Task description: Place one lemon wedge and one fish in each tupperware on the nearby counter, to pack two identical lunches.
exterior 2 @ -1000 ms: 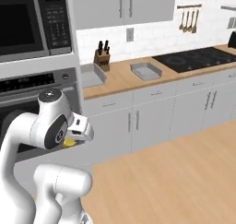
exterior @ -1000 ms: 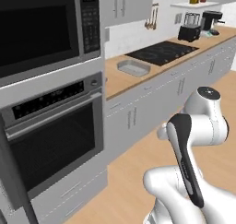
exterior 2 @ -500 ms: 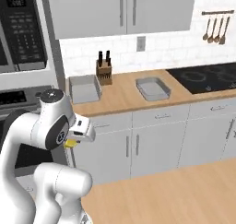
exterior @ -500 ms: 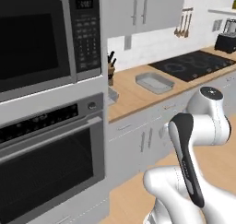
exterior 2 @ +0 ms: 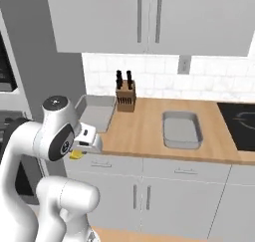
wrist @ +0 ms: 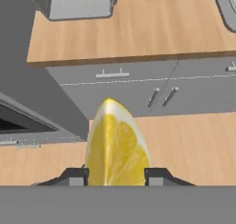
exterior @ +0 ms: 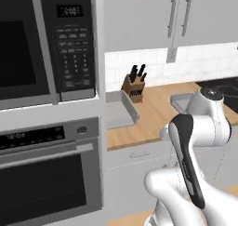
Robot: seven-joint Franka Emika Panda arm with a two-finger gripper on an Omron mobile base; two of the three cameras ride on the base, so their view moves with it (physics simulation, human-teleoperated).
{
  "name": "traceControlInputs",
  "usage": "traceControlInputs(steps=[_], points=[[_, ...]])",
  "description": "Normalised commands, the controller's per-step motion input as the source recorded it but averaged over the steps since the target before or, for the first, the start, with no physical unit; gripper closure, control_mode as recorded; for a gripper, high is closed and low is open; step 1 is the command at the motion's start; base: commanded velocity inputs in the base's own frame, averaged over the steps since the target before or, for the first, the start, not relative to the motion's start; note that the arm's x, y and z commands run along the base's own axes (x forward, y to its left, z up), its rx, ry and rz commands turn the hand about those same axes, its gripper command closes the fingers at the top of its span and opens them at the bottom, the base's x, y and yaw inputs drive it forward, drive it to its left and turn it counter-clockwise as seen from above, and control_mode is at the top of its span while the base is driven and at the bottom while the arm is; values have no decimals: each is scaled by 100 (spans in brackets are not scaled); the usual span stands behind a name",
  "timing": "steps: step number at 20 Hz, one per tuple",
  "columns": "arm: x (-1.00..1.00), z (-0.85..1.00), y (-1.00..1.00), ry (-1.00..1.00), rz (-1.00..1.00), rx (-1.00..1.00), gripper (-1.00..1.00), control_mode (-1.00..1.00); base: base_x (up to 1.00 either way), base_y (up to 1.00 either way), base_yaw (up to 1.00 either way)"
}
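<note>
- Carrying a lemon wedge [wrist: 117, 144], the gripper [wrist: 116, 176] has its two fingers closed against the fruit's sides, pointed end away from the hand; in the right base view the wedge shows as a yellow patch under the hand [exterior 2: 75, 155].
- Compared with a second ago, both base views have swung round: the oven wall that took up the left part of the right base view now sits at the left edge, and the counter [exterior 2: 144, 131] faces the robot squarely. This is the base driving, not the things moving.
- The jaws have eased together only slightly over that second, and the wedge stays clamped.
- Two grey tupperware trays now lie ahead: the left tray [exterior 2: 97, 112] just beside the knife block [exterior 2: 125, 94], and the right tray [exterior 2: 182, 130] between that block and the black stovetop [exterior 2: 239, 126].
- In the hand view the left tray [wrist: 78, 2] lies at the top, across the cabinet fronts [wrist: 138, 91], with the hand out over the floor short of the counter edge.
- Judging from this, the carry is nearly over; the next call is to reach forward over a tray and let the wedge go inside it.
- Neither tray shows a fish or a wedge in it, so the wedge is still to be placed.
</note>
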Motion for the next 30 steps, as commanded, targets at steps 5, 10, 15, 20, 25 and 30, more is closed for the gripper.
traceControlInputs(steps=[5,10,15,20,25,30], points=[[0,0,0,0,0,0,100,100,13,-61,56],[0,0,0,0,0,0,100,100,55,-13,49],[0,0,0,0,0,0,100,100,55,-42,19],[0,0,0,0,0,0,100,100,13,-14,1],[0,0,0,0,0,0,100,100,0,0,0],[0,0,0,0,0,0,100,100,27,0,0]])
